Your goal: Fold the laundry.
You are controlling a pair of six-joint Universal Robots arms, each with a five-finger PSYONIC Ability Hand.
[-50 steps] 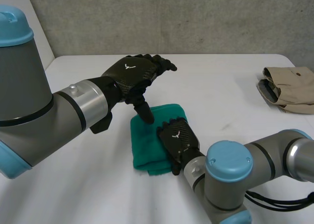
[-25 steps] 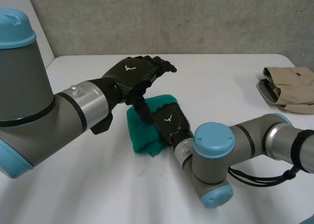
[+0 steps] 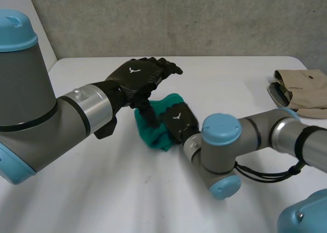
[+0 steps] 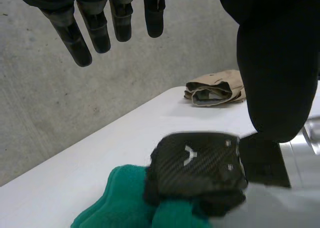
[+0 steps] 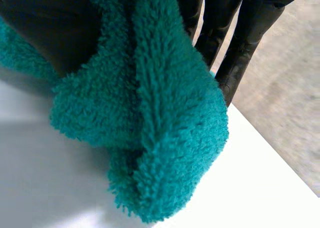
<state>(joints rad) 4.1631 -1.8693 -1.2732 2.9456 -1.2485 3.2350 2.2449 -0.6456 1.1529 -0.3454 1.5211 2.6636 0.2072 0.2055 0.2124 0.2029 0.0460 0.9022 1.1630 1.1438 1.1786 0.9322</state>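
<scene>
A small green terry towel (image 3: 152, 133) lies bunched in the middle of the white table (image 3: 102, 192). My right hand (image 3: 179, 121) sits on its near right side, fingers curled into the cloth. In the right wrist view the green towel (image 5: 150, 123) hangs in thick folds, pinched between the thumb and the fingers (image 5: 240, 38). My left hand (image 3: 138, 75) hovers over the towel's far left part, fingers straight and spread, its thumb pointing down at the cloth. Seen from the left wrist, the right hand (image 4: 197, 163) covers the green towel (image 4: 117, 200) below the left hand's fingers (image 4: 95, 25).
A folded beige garment (image 3: 301, 92) lies at the table's far right edge, and the same beige garment (image 4: 215, 90) appears beyond the right hand in the left wrist view. A grey wall stands behind the table.
My right hand has slid away from me and to the left over the towel and curled shut on it. The flat towel has bunched up. The left hand has stayed in place.
</scene>
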